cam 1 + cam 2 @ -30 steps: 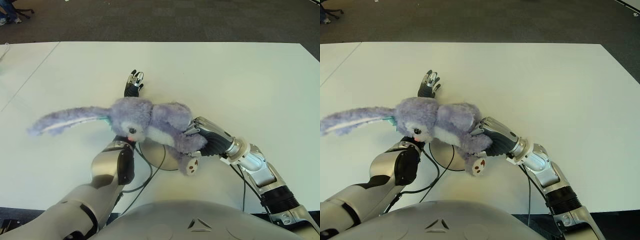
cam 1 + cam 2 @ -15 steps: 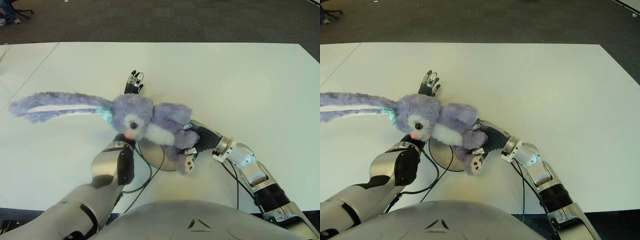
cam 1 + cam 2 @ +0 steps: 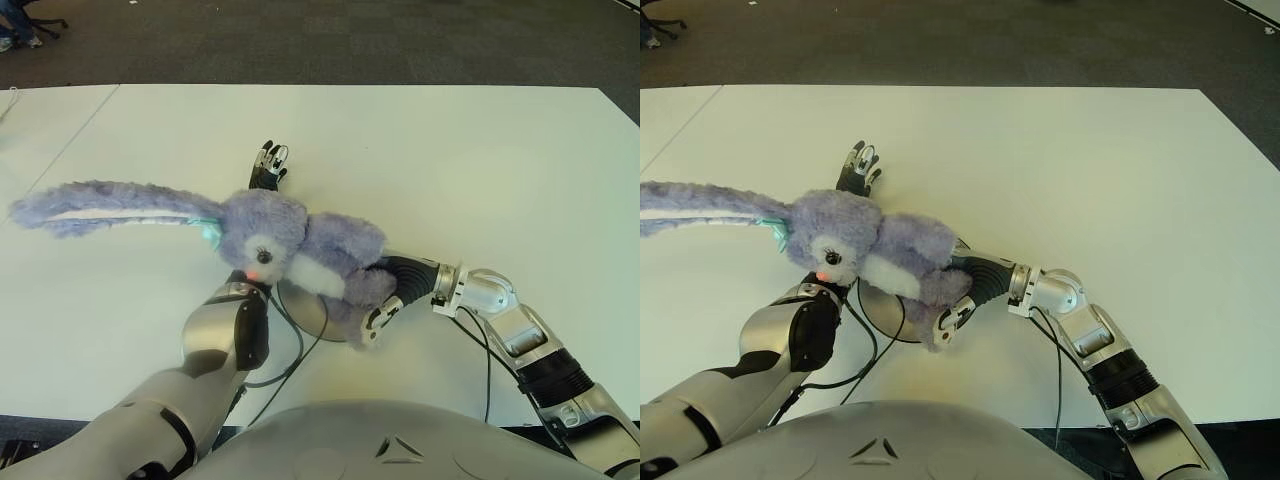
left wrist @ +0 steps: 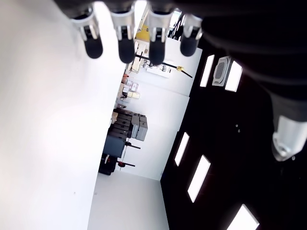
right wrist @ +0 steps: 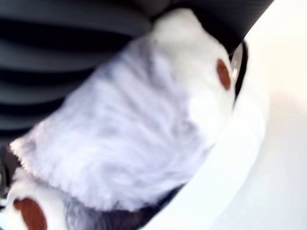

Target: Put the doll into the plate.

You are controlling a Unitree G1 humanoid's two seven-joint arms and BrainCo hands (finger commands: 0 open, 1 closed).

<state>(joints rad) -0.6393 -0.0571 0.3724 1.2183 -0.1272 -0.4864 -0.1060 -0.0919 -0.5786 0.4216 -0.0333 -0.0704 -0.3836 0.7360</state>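
On the white tabletop [image 3: 480, 160], the left hand [image 3: 268, 166] lies flat beyond the doll, its 4 fingers [image 4: 125, 44] straight and relaxed, holding nothing. The purple doll [image 3: 300, 250] is over the plate [image 3: 308, 312] near the robot's body, its long ear stretched out to the left and 1 foot hanging past the plate's near rim. From the right, the right hand [image 3: 392, 285] is tucked under the doll's body and opening.

Right hand [image 3: 400, 283] has turned at the doll [image 3: 300, 250]; its long ear [image 3: 110, 207] swung leftward.
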